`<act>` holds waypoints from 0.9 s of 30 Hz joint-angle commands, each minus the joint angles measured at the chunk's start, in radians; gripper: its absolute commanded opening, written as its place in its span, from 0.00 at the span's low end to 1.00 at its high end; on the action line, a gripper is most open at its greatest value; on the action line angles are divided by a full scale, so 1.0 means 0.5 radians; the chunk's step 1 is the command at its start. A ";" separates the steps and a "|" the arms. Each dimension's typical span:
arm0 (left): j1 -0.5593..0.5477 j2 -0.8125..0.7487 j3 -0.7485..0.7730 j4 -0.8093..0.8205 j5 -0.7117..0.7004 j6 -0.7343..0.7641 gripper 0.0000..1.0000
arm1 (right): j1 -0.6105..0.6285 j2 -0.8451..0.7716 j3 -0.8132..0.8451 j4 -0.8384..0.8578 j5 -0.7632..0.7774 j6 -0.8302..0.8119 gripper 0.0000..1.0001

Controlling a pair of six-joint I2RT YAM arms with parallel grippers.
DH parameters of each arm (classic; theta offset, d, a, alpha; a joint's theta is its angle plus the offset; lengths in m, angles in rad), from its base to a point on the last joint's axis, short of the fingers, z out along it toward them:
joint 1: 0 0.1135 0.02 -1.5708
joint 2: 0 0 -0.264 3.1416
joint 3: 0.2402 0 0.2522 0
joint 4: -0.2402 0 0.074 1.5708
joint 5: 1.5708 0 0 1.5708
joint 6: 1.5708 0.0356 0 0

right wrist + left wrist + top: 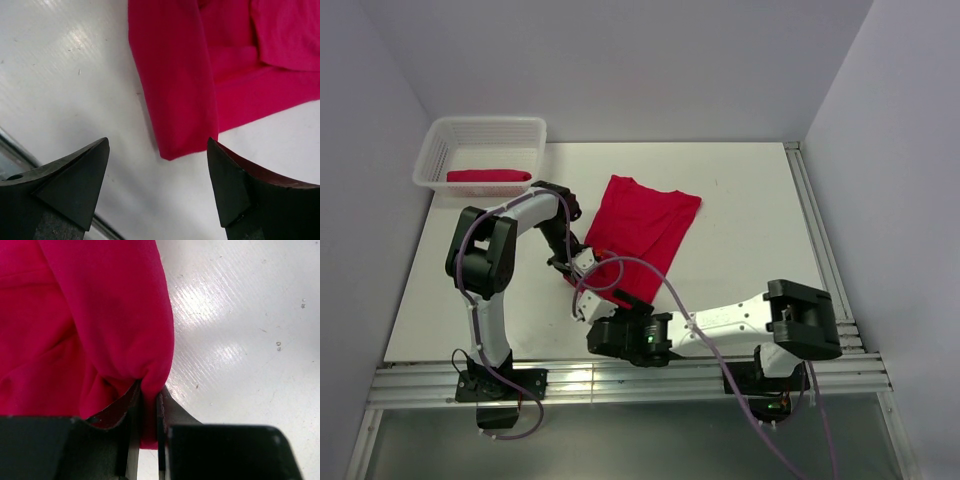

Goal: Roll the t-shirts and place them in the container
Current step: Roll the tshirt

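Observation:
One red t-shirt (645,220) lies folded on the white table, its lower end bunched toward my arms. My left gripper (582,262) is shut on that lower left edge; the left wrist view shows red cloth (90,315) pinched between the jaws of the gripper (150,392). My right gripper (594,303) sits just in front of it, open. In the right wrist view a corner of the shirt (180,75) lies on the table just ahead of the open gripper (157,145), with nothing held. A second t-shirt (488,176) lies rolled in the basket (435,150).
The white lattice basket stands at the table's far left corner against the wall. Aluminium rails run along the near edge (620,380) and the right side (812,230). Purple cables loop over both arms near the shirt's lower end.

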 commanded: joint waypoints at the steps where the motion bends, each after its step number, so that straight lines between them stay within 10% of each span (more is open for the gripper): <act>1: -0.015 0.038 -0.030 -0.073 -0.156 0.356 0.00 | 0.031 0.141 0.139 -0.072 0.171 -0.209 0.86; 27: -0.132 0.096 0.099 -0.073 -0.187 0.319 0.00 | -0.088 0.865 0.413 -0.425 0.386 -0.023 0.76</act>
